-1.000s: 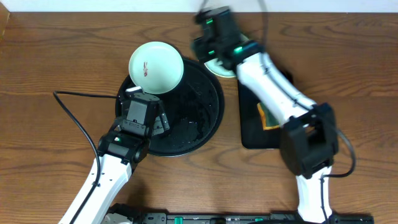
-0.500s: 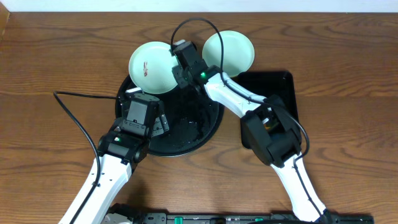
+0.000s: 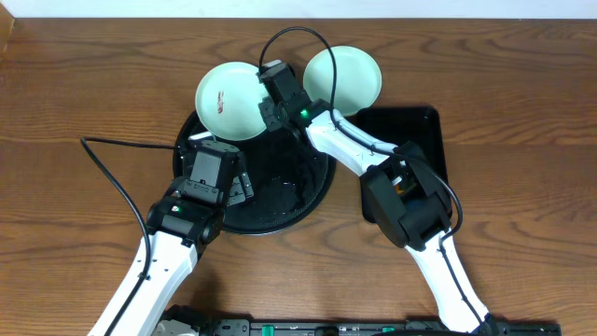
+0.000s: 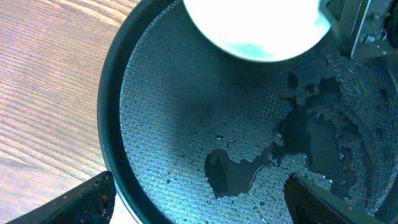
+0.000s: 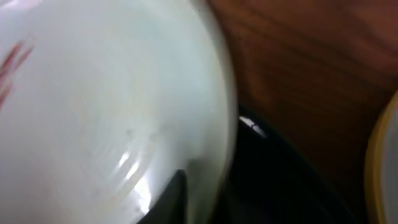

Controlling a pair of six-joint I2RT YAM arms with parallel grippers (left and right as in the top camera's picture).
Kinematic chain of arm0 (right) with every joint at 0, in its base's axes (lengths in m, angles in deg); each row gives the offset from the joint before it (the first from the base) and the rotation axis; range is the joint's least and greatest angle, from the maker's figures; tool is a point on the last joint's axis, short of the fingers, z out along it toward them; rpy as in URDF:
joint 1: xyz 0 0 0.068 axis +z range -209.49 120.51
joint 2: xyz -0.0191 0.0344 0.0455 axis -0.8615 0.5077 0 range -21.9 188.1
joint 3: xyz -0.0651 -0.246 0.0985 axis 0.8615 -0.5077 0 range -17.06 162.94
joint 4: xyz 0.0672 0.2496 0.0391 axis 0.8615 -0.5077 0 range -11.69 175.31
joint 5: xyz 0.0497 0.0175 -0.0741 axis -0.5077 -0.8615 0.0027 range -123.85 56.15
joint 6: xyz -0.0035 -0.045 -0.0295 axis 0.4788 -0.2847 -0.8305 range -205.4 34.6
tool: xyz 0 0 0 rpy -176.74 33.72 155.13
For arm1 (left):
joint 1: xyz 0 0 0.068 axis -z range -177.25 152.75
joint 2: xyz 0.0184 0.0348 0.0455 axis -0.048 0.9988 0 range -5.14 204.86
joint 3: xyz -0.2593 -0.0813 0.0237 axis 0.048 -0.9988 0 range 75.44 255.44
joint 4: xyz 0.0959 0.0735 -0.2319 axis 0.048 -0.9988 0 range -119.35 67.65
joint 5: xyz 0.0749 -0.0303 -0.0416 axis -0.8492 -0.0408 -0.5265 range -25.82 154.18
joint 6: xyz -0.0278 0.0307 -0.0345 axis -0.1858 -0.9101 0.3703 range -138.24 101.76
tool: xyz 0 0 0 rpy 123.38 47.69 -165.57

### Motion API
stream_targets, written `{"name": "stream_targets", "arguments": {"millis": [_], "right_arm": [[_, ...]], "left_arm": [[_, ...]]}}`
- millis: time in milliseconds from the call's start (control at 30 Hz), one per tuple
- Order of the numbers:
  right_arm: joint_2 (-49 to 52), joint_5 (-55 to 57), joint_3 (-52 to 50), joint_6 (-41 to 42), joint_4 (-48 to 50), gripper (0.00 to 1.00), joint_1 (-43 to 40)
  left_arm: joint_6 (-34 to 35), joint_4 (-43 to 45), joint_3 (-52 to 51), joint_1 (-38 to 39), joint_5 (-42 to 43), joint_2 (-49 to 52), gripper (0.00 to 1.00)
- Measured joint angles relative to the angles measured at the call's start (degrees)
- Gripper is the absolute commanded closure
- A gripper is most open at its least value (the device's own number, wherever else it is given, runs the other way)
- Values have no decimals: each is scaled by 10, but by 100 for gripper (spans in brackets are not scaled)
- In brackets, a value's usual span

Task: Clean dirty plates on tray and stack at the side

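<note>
Right gripper [image 3: 268, 105] at the smeared plate, on the round tray's 12 o'clock rim.

Shows that gripper against the 3 o'clock edge of a mint-green plate [image 3: 229, 101], with one dark finger [image 5: 171, 199] against the plate in the wrist view; cannot tell whether pinching or loose. Finds the plate, marked with a red-brown smear [image 3: 219, 101], lying half over the round black tray [image 3: 312, 182]. Places a second green plate [image 3: 350, 75] on the table at the tray's 1 o'clock. Catches a yellow rim [image 5: 385, 155] at the right wrist view's 3 o'clock edge. Has the left gripper [image 4: 205, 199] above the tray's 9 o'clock side, fingers spread wide, holding nothing. Reveals puddles [image 4: 236, 174] on the tray's textured floor. Puts a rectangular black tray [image 3: 424, 131] at 3 o'clock.
</note>
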Motion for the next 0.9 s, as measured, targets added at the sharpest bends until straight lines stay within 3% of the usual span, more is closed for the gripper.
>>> {"name": "stream_targets", "arguments": {"millis": [233,467,600,800,900], "right_arm": [[-3,-3,0,-10,12,99,0],[-60,-12,0,-113,-57,99,0],[-107,-77,0,-218,-124,99,-8],[-124,-174,1,-448,-268,99,-30],[-124,-184,-4,-553,-291,99,-37]], "left_arm": [[0,0,0,0,0,0,12],[0,0,0,0,0,0,12],[0,1,0,0,0,0,12],[0,1,0,0,0,0,12],[0,1,0,0,0,0,12]]}}
